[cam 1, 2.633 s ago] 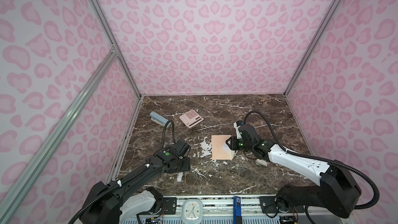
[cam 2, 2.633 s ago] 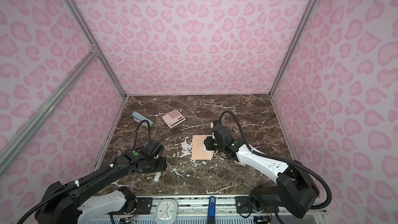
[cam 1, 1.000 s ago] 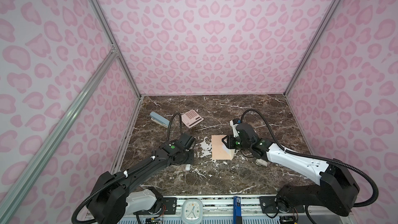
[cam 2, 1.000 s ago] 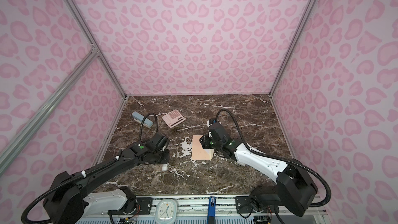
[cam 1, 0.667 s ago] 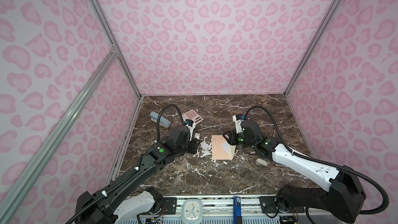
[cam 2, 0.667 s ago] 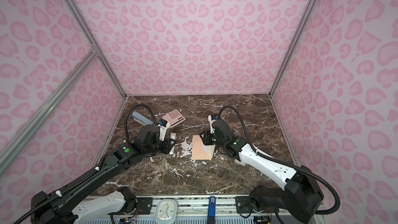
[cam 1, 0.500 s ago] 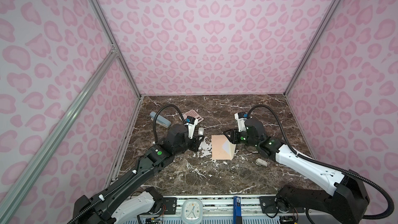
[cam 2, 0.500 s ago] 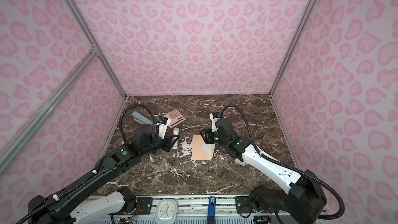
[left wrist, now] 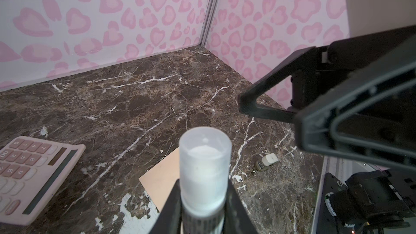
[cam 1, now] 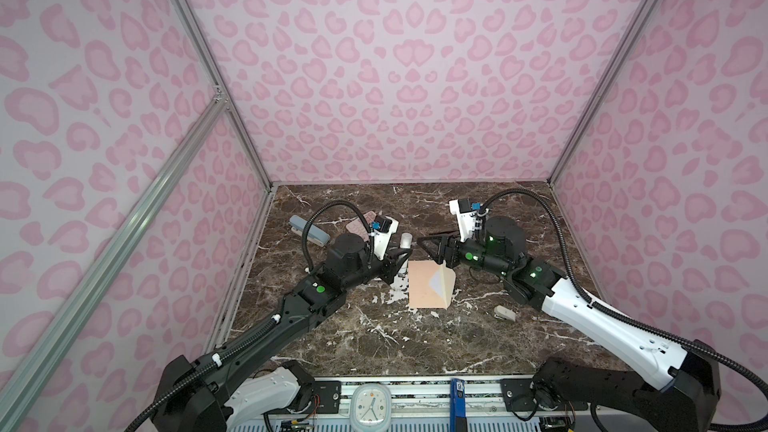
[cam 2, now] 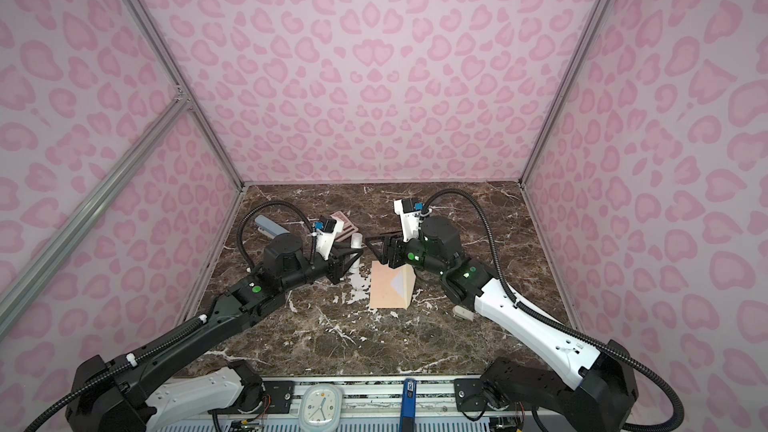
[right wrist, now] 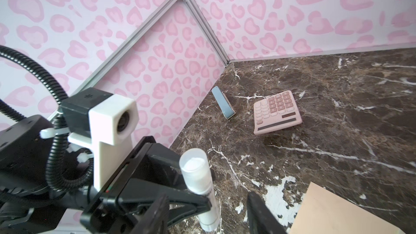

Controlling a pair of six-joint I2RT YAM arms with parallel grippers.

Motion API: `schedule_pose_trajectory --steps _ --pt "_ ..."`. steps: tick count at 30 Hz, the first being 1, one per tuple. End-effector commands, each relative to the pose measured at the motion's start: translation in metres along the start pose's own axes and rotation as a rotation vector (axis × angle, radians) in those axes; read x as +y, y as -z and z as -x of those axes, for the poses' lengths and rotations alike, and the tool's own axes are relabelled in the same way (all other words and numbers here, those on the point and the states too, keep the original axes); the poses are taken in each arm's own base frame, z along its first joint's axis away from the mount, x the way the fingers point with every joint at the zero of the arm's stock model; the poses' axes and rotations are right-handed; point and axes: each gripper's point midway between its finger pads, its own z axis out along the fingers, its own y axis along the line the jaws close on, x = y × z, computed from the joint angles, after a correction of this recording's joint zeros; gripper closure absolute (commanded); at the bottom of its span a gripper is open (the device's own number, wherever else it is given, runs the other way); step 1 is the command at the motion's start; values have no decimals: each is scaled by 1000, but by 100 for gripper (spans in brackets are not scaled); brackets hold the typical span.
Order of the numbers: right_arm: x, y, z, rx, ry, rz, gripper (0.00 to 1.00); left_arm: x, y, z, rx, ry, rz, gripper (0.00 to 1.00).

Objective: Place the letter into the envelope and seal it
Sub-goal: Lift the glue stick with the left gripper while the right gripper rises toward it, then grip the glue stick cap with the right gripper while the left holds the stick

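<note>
Centre of table (cam 1: 365,347): envelope (cam 1: 424,290) lies flat, flap (cam 1: 447,289) at its 3 o'clock edge half raised, white showing beneath. At its 11 o'clock, left gripper (cam 1: 397,264) clamps a glue stick (cam 1: 405,241) near upright. At its 1 o'clock, right gripper (cam 1: 430,249) jaws parted, empty, close to the stick.

2 top views, high, looking down, whole table (cam 1: 415,342), wrist views close

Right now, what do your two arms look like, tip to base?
The left arm is mostly black with a white base link; the right arm has a long white link. Green dots mark both. A ribbed black cable loops over each, beside a white wrist camera block. The left end effector and right end effector have black triangular fingers.
</note>
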Motion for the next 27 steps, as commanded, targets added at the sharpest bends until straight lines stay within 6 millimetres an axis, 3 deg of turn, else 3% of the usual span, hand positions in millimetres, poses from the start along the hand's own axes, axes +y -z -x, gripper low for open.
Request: schedule_pose_trajectory --steps 1,13,27 --pt "2 -4 -1 4 28 -3 40 -10 -2 20 -68 -37 -50 81" --pt "-6 -21 -10 72 44 -87 39 -18 -16 20 -55 -43 -78 81" --pt "-6 -22 1 21 20 -96 64 -24 -20 19 -42 -61 -97 78"
